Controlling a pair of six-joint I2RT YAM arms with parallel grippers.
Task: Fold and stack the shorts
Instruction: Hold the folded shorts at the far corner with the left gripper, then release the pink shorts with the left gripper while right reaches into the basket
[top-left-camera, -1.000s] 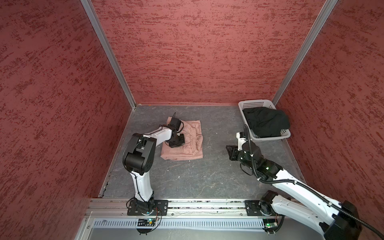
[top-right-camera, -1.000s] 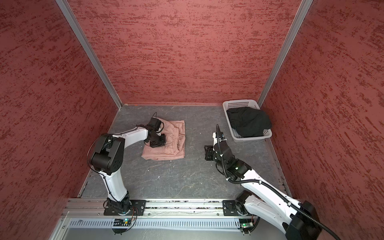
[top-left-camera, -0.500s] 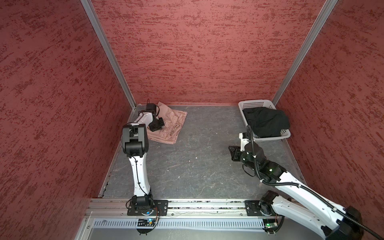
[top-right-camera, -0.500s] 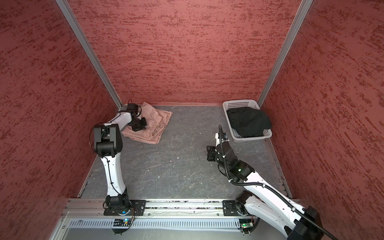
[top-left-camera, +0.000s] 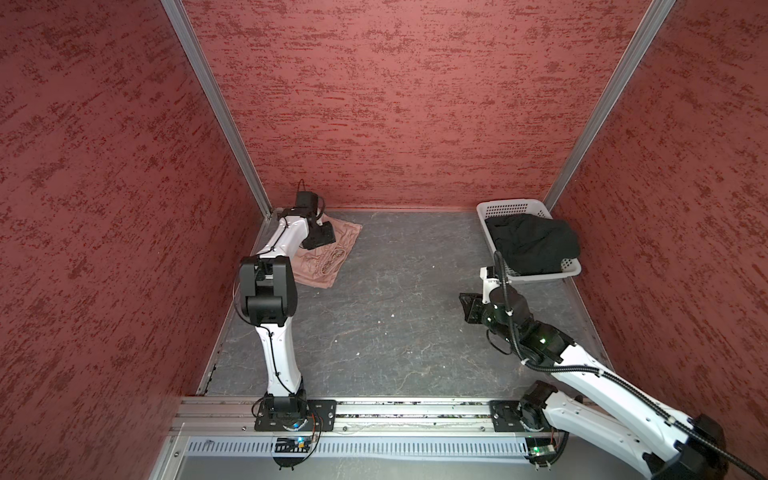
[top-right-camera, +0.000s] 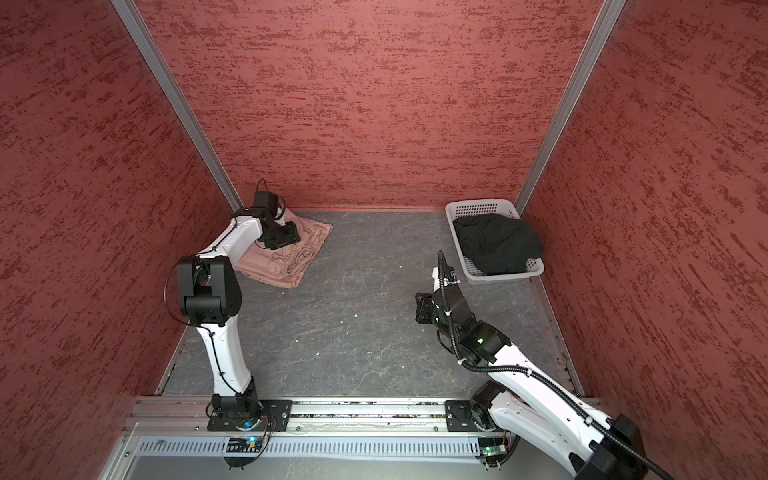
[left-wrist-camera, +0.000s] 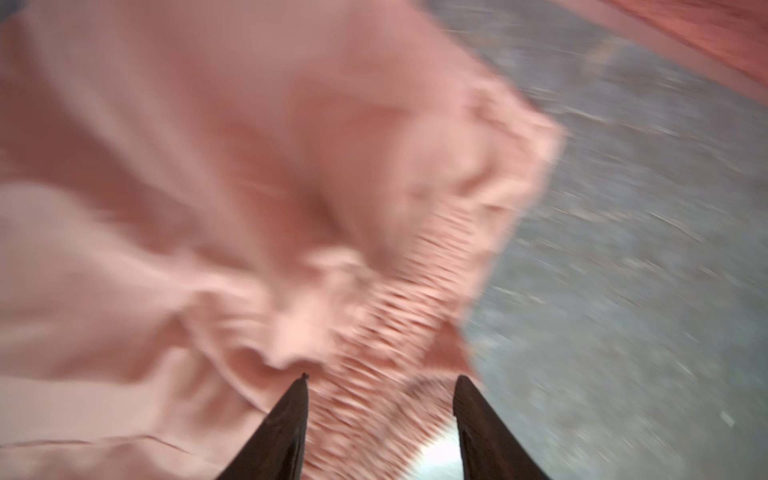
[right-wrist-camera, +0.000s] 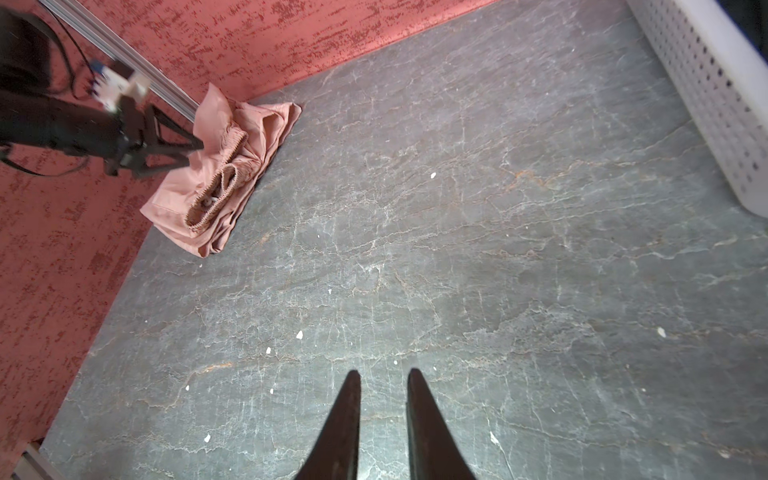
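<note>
L gripper (left-wrist-camera: 380, 377) is letting go, jaws parting over the waistband (left-wrist-camera: 395, 332) of the pink shorts (top-left-camera: 328, 264), just dragged from the middle into the back-left corner (top-left-camera: 272, 212) & lying roughly folded, prob. the stack spot. R gripper (right-wrist-camera: 382, 374) is hovering over bare floor (right-wrist-camera: 457, 249), jaws nearly together, holding nothing; black shorts (top-left-camera: 532, 245) are still lying in the white basket (top-left-camera: 511, 204), so they're next. No readable writing or logo is showing.

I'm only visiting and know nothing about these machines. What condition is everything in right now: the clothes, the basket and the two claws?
pink shorts: roughly folded, lying in the far left corner of the grey surface.
black shorts: crumpled, unfolded, inside the basket.
basket: upright, far right corner.
left gripper: open, over the pink shorts.
right gripper: jaws slightly apart, empty.
</note>
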